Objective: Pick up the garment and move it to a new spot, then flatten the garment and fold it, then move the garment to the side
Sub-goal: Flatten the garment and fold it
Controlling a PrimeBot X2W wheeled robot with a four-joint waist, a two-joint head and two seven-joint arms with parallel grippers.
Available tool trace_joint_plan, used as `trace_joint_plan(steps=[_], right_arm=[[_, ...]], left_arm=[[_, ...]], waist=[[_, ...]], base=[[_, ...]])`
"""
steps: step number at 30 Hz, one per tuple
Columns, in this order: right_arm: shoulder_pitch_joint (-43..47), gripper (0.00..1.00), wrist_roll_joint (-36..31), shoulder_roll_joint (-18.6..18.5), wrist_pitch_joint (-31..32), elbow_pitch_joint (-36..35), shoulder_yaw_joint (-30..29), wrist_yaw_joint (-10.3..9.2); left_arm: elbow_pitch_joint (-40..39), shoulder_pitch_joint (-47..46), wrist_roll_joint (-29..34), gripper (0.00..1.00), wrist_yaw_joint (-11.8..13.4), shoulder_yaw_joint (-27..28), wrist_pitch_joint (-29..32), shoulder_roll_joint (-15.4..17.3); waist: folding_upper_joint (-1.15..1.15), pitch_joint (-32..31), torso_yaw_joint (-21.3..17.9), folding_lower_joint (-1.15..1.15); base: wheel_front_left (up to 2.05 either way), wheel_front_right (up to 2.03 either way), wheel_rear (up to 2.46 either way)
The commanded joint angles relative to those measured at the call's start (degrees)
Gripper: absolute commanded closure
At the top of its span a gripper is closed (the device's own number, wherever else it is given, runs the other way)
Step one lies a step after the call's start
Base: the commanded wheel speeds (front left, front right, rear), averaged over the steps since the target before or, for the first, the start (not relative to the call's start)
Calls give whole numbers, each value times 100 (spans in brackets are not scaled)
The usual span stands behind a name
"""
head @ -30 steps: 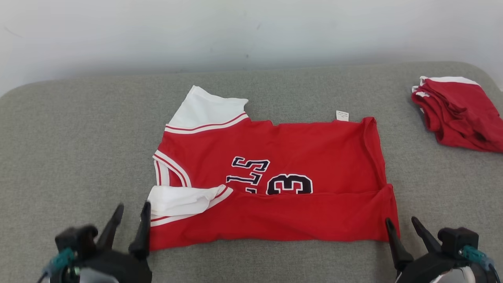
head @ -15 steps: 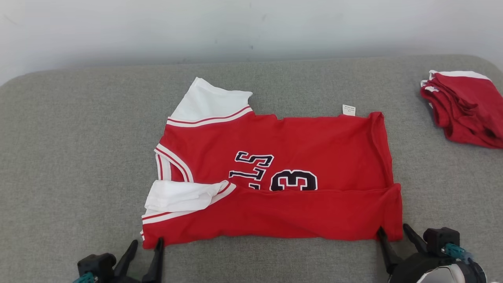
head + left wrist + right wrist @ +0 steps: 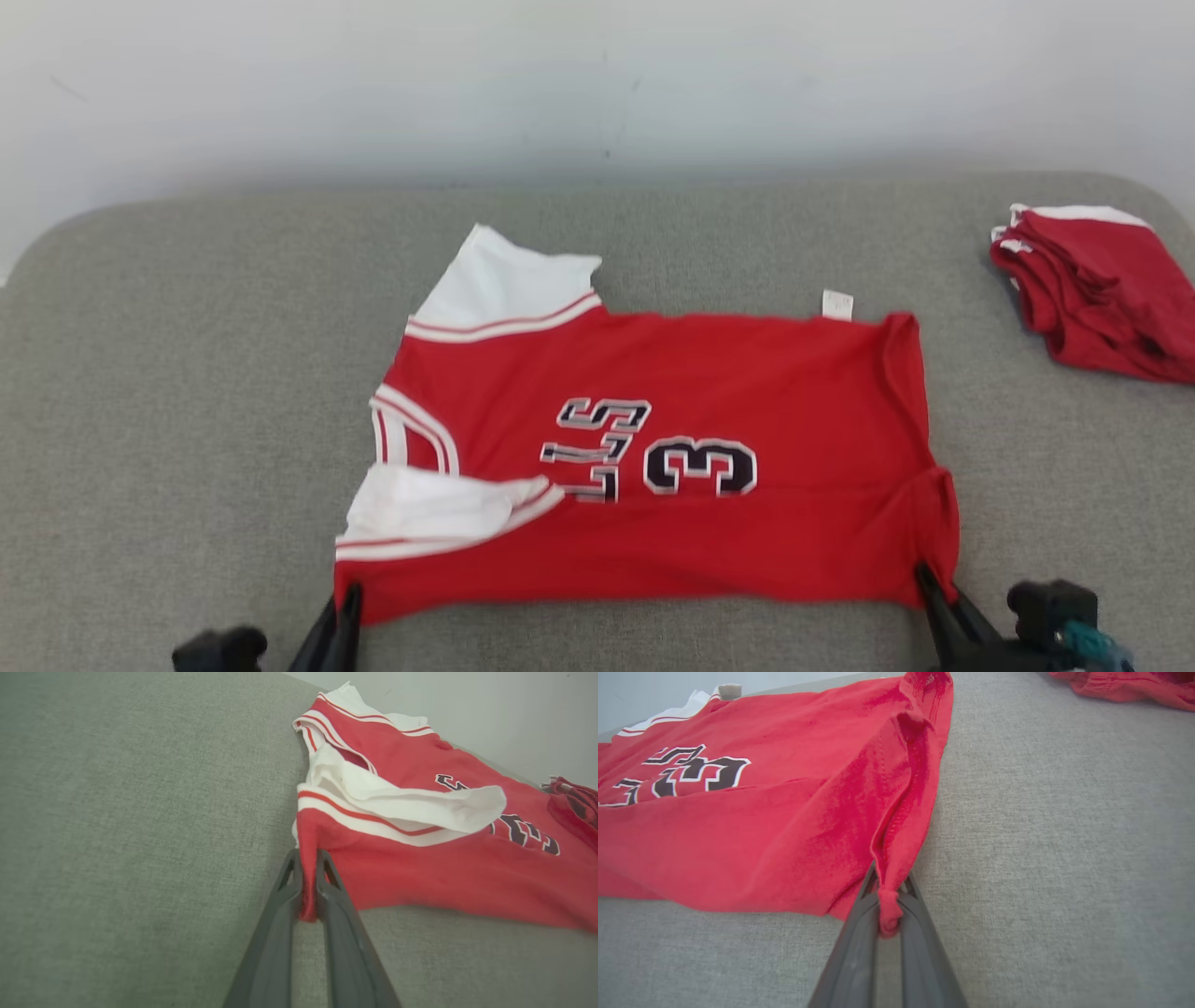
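Observation:
The garment is a red jersey with white sleeves and dark numbers, spread sideways on the grey cushion. Its near edge is folded over. My left gripper is shut on the jersey's near left corner; the left wrist view shows red cloth pinched between my left gripper fingers. My right gripper is shut on the near right corner, and in the right wrist view the bunched hem sits squeezed between my right gripper fingers.
A pile of folded red garments lies at the far right of the grey cushion. A pale wall rises behind the cushion's far edge. Bare cushion stretches to the left of the jersey.
Both grippers have closed on the jersey's near corners. The near fold has been drawn toward me, so more of the numbers shows. The camera has shifted slightly.

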Motion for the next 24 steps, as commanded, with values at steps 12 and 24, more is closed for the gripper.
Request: trace_joint_plan(steps=[12,24], right_arm=[[1115,0,9,-164,413,-1041,-383,0],[1062,0,-485,302,-87,-2353,-1000,0]], left_arm=[[-618,857,202,0,107,171,2,-192],[-1934,697,979,0,322,942,1,-232]], waist=[[0,-242,71,0],[0,-543,97,0]], base=[[0,0,0],[0,0,0]])
